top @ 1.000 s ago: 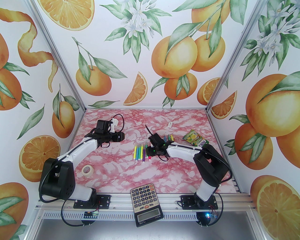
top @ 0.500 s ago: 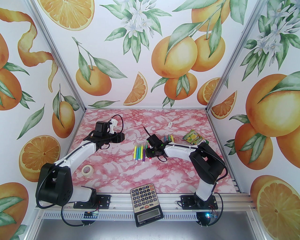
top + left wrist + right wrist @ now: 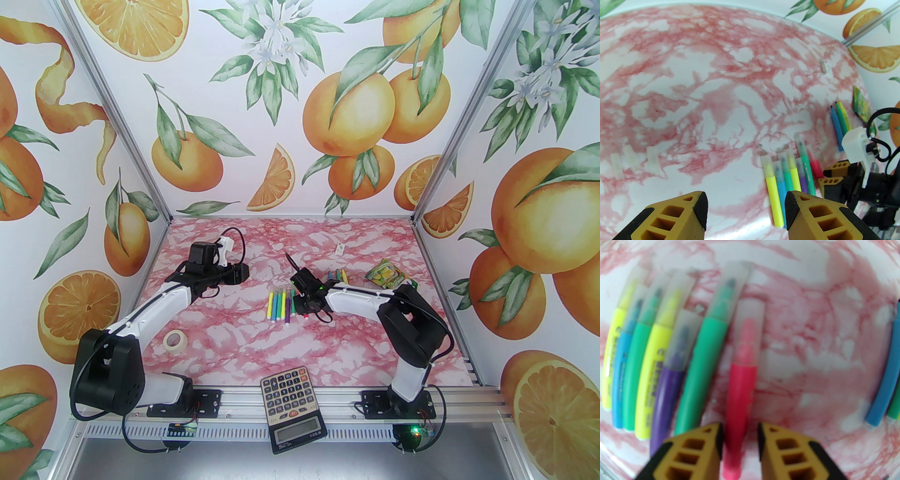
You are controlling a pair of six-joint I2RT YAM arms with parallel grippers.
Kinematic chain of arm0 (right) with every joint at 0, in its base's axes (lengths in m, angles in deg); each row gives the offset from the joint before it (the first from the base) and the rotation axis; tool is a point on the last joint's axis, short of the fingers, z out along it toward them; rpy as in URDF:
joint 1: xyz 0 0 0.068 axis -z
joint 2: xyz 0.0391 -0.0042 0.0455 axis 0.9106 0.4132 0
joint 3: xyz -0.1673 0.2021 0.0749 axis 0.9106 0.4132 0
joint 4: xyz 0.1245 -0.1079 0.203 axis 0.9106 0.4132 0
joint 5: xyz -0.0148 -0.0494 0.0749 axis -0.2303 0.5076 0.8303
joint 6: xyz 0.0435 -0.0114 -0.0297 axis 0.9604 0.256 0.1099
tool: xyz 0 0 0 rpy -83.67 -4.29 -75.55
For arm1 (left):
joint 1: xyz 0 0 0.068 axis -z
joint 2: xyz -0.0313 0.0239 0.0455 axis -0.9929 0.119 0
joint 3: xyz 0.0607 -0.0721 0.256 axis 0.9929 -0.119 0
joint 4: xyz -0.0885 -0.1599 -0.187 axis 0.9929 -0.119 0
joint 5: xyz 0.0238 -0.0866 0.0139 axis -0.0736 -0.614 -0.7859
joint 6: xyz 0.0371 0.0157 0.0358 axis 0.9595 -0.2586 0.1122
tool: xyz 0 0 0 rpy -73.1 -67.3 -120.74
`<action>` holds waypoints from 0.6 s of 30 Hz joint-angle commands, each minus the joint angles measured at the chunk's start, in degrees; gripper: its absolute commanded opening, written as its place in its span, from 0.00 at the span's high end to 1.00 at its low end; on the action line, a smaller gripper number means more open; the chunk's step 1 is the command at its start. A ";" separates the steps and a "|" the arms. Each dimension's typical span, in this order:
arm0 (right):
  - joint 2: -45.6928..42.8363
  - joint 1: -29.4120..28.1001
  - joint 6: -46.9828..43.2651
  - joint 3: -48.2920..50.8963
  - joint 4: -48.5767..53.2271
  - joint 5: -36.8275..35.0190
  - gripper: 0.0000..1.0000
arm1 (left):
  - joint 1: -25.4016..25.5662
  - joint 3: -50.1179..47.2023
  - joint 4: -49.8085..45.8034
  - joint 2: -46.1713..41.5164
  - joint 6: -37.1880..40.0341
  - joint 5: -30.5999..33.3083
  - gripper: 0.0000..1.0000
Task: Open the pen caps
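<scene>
**Three pens opened, seven left**

The right fingers point(image 3: 693, 451) stood narrow astride the rear barrel of the pink pen point(image 3: 740, 385), not quite touching it. Its clear cap point(image 3: 750, 317) pointed away beyond their tips. Six more capped pens point(image 3: 658, 352) lay just left, and three bare pens point(image 3: 840, 121) well off right. The left fingers point(image 3: 677, 213) hung half-spread and empty above the worktop point(image 3: 693, 93), with three loose caps point(image 3: 652, 161) ahead-left.
</scene>
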 commanded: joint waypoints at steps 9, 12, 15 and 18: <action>3.40 -0.63 -0.44 -2.34 1.81 -1.75 0.72 | -0.01 0.13 0.71 -3.41 -1.03 -0.77 0.38; 3.93 -0.65 -0.37 -2.67 2.02 -1.53 0.75 | 0.08 -0.07 1.53 -3.33 -1.03 -2.73 0.37; 4.13 -0.60 -0.35 -2.78 2.24 -0.95 0.78 | 0.12 -0.18 1.82 -3.00 -1.20 -3.44 0.37; 4.06 -0.66 -0.35 -2.87 2.42 -0.97 0.78 | 0.16 -0.34 2.34 -2.89 -1.57 -4.44 0.37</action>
